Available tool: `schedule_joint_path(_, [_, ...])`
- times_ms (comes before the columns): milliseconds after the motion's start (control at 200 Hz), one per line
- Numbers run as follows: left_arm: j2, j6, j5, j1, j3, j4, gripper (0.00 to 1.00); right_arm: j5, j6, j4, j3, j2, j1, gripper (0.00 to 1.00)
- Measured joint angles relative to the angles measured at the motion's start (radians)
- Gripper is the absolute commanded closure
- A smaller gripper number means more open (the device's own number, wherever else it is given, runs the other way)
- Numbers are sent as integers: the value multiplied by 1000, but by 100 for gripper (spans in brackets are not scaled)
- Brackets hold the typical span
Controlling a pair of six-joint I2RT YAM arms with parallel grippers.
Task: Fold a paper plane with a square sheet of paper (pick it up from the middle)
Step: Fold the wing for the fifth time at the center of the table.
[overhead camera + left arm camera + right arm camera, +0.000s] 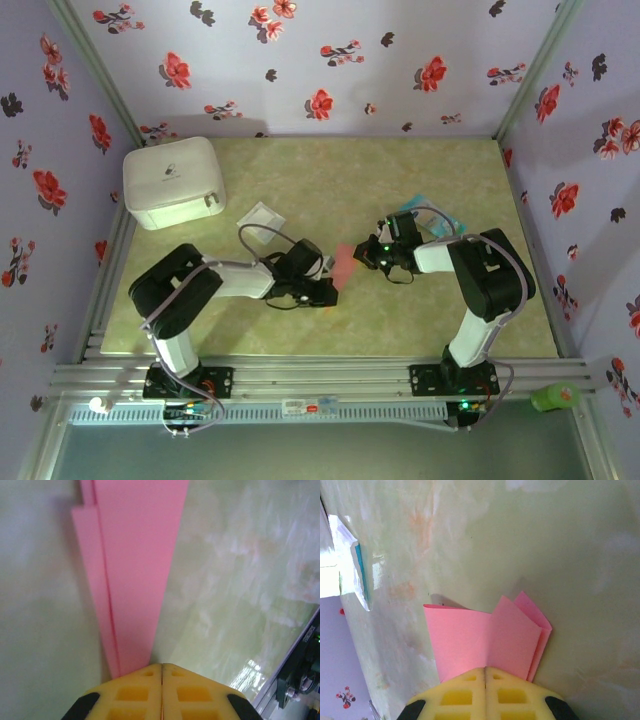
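Observation:
The salmon-pink paper lies folded as a narrow pointed paper plane on the table's middle, between my two grippers. In the left wrist view the paper plane tapers toward my left gripper, whose yellow jaws are shut, and its narrow end runs under the left fingertip. In the right wrist view the paper plane shows its wide layered end, which slips beneath my shut right gripper. From above, the left gripper sits at the plane's left and the right gripper at its right. The paper lies flat under both sets of tips, not between the jaws.
A white box stands at the back left, with a pale translucent square packet beside it. A teal-and-white packet lies behind the right arm, also in the right wrist view. Flowered walls enclose three sides.

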Motion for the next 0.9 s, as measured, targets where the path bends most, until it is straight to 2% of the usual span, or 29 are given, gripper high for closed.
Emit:
schedule_joint_path(265, [-79,-14,-16,-18,-63,-37,95,2,0,-4,1,-1,0,100])
schedule_joint_path(535, [-169,18,-42,-22,0,-138,95,5,0,-17,6,-2,0,100])
schedule_joint_path(710, [-156,40,-49,5,71,-163,93,9,0,-21,6,-4,0,100])
schedule_joint_path(900, [-42,68,-60,32,190,-182,93,12,0,-23,6,-6,0,100])
